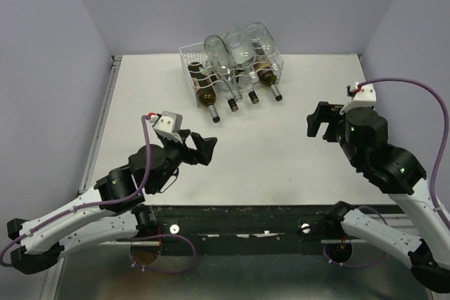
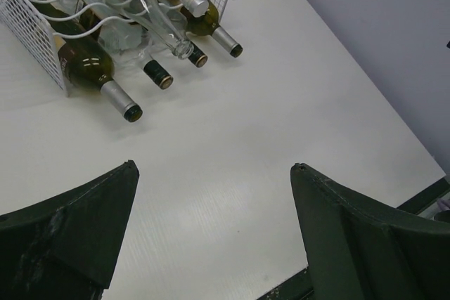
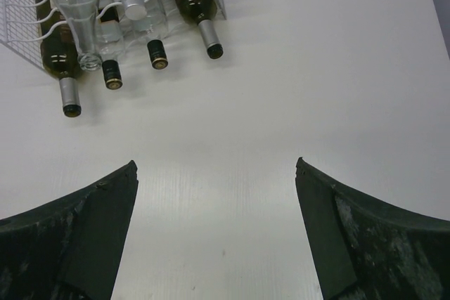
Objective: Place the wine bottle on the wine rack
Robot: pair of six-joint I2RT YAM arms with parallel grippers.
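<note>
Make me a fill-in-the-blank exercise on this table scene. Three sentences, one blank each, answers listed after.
1. The left gripper and the right gripper both stand ___, with nothing between their fingers.
2. The wine rack at the far side of the table is built of ___ wire.
3. Its lower row holds ___ bottles, necks pointing towards the arms.

Missing words: open; white; four.

One wine rack point(image 1: 190, 61), upper centre, holds seven wine bottles point(image 1: 235, 46): four in the lower row, three clear above.
</note>
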